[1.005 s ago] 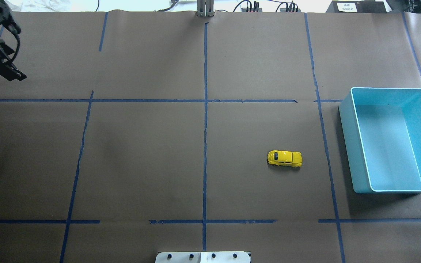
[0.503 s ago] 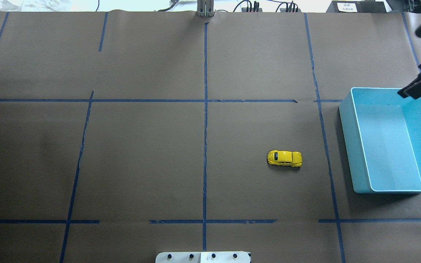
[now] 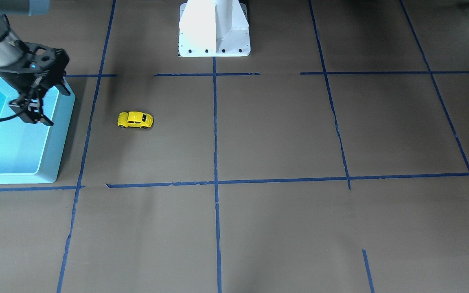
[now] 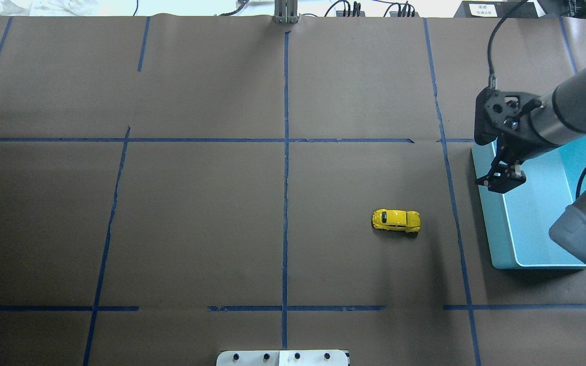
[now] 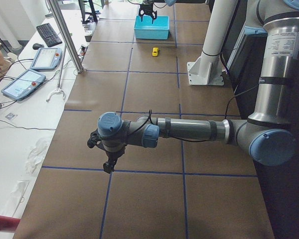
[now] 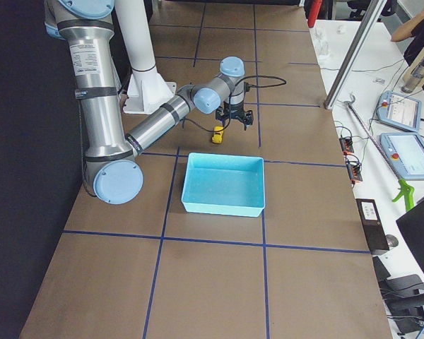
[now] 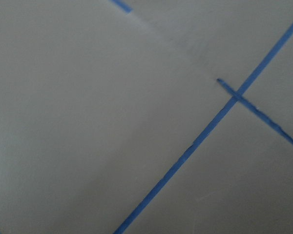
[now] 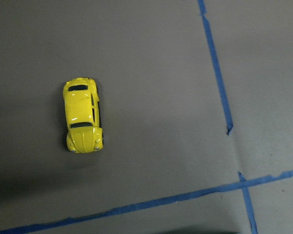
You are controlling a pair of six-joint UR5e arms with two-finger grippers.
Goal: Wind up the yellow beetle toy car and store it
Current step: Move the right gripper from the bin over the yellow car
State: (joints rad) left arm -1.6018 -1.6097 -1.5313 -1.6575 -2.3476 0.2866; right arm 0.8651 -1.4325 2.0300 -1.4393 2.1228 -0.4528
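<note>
Since half a second ago, our right arm has swung in over the desk's right end, so that the right gripper (image 4: 500, 180) now hangs above the wall of the turquoise rectangular plastic bin (image 4: 496, 244) that faces the middle of the desk; only its fingertips showed at the bin's far corner then. Its jaws stand apart and hold nothing. The small bright yellow beetle-shaped toy car (image 4: 396, 220) has not moved: it sits on its wheels on the brown paper-covered desk (image 4: 196, 213), in the right half, about midway between our edge and the far edge, near the bin but apart from it. The left gripper (image 5: 107, 167) has left the overhead view and hovers low near the left end; we cannot tell whether it is open. We judge the step in hand to be the reach for the car. To do it well, we should carry the gripper clear of the bin wall first, then turn the jaws across the car's narrow width and come down straight. Any sideways nudge would likely send it rolling. We should close on the flanks rather than the rounded roof, and keep the wheels pressed to the paper for winding.
</note>
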